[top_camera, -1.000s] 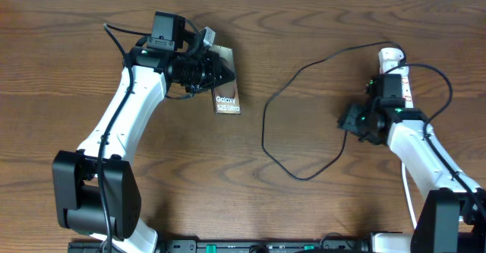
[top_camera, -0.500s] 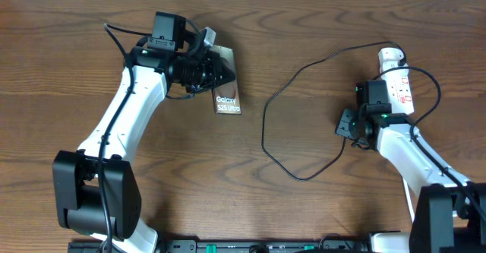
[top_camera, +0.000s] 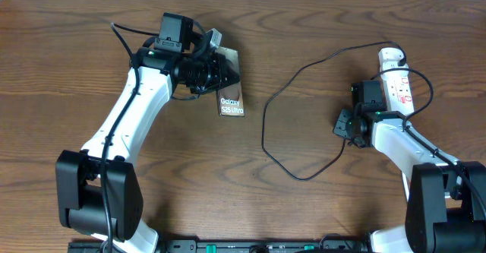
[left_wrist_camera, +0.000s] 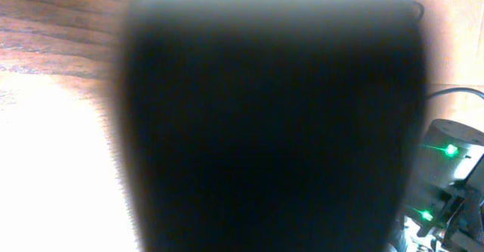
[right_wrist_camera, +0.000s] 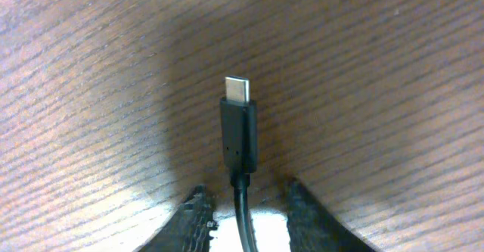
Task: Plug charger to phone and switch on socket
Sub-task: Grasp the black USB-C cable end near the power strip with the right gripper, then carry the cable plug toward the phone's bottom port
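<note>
Blocking the left wrist view: the phone (left_wrist_camera: 272, 116).

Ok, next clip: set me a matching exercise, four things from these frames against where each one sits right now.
Things:
1. phone
2. connector tip
3. power strip
4. cable loop

Places:
A. far right of the table, beside the right arm
B. between the right gripper's fingers, pointing away from the wrist camera
C. at the left gripper, lettering facing up
D. lying on the table between the two arms

Pairs: 1-C, 2-B, 3-A, 4-D
</note>
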Motion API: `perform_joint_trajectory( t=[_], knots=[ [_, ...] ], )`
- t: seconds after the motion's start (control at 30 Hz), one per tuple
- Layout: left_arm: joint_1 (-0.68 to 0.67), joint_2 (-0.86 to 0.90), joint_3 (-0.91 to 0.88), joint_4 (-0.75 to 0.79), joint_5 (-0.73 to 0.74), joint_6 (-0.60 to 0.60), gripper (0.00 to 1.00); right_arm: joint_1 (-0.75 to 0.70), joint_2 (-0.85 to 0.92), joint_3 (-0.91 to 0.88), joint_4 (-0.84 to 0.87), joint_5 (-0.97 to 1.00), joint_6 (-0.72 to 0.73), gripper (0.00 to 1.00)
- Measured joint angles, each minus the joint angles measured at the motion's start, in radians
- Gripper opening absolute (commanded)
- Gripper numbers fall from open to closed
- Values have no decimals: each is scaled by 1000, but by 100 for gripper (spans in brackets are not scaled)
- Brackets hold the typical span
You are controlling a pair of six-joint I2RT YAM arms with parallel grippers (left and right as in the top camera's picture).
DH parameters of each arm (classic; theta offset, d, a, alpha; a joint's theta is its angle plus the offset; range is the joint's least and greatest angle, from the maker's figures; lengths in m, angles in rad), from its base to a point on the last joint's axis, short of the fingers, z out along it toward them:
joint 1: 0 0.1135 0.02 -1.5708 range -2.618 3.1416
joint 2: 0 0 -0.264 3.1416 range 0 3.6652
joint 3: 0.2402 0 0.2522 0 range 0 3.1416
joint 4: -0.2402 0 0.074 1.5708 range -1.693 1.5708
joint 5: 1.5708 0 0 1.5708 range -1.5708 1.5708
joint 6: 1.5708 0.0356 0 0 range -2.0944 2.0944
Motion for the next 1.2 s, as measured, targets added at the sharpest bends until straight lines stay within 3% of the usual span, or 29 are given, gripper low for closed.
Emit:
perform_joint_trajectory(
  t=[0.23, 0.37, 0.87, 1.0, 1.2],
  knots=[
    [0, 0, 0, 0, 0, 0, 7, 0, 0, 0, -2, 0, 3, 14],
    [0, 0, 0, 0, 0, 0, 7, 0, 2, 0, 3, 0, 4, 2],
    [0, 0, 0, 28, 9, -29, 8, -51, -10, 6, -38, -68, -74, 1],
    [0, 0, 0, 106, 60, -35, 7, -153, -101, 6, -32, -319, -211, 1],
    [0, 0, 0, 364, 268, -64, 7, -238, -234, 8, 77, -923, -351, 1]
  ],
)
